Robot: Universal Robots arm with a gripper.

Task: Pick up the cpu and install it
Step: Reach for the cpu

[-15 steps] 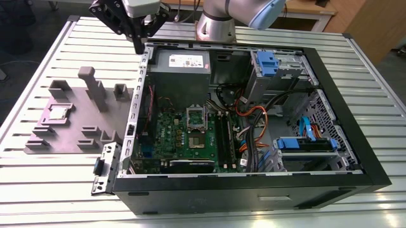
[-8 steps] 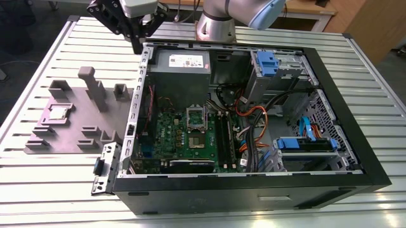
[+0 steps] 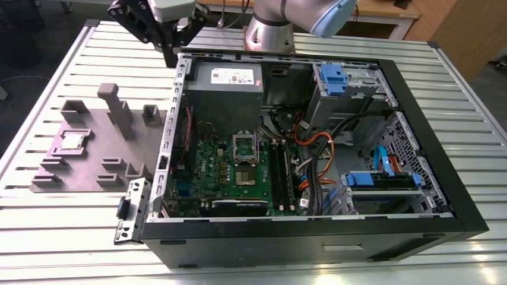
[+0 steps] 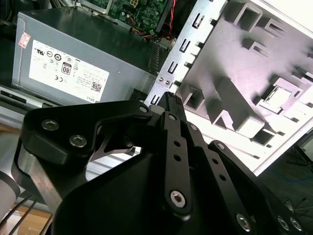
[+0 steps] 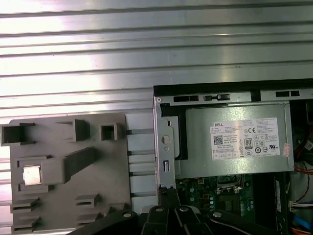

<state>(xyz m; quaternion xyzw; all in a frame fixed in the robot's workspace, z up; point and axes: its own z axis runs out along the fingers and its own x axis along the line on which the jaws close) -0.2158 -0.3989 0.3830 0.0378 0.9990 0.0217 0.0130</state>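
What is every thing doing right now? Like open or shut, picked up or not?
cpu: lying flat in its pocket on the holder plate, not picked up.
holder plate: flat on the table, beside the case.
gripper: shut, empty, by the case's corner.
computer case: lying on its side, open, cover off.
socket frame: dark centre, no cpu in it.

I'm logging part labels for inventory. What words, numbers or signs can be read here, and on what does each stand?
White label on the grey metal box: fine print, marks and a code square, too small to quote reliably.
Pink sticker at that box's corner: blurred, unreadable.
cpu top: no readable marking.
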